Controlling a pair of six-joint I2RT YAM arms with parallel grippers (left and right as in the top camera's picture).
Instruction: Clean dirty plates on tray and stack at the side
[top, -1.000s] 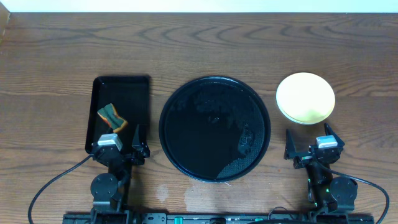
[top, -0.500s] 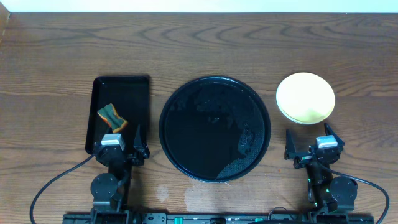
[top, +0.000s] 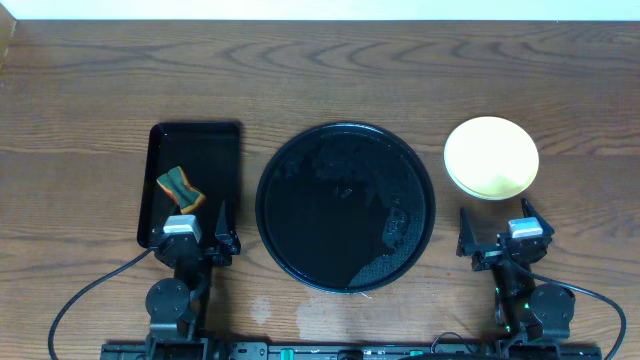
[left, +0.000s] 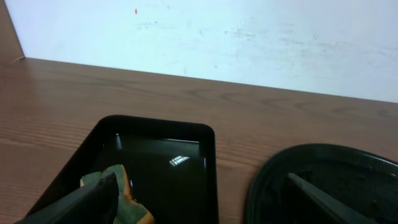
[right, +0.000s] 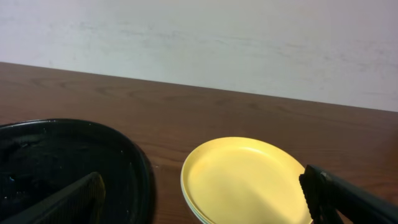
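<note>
We are looking first at the left gripper (top: 192, 228), which is sitting at the near end of the rectangular black tray (top: 200, 160) with its jaws spread wide and gripping nothing. In the left wrist view its two dark fingers (left: 93, 199) are framing that tray, and the orange and green sponge (top: 180, 187) is lying inside it, just beyond the left finger. The right gripper (top: 497, 228) is resting over bare wood near the table's front edge, and its jaws are likewise standing wide apart and empty. The plates (top: 491, 157) are lying just beyond it, apart from its fingertips, stacked on the tabletop (top: 330, 70) to the right of the round black tray (top: 262, 205). The yellow plate (right: 245, 180) is lying on top, and a pale rim is peeking out beneath its near edge; how many plates are lying under it we cannot tell. The round black tray is sitting between the two grippers, near the stack but apart from it, and its floor is showing only wet streaks and droplets. The brown wood-grain tabletop is running back to a plain white wall (left: 249, 37), and black cables (top: 90, 290) are looping along the front edge.
</note>
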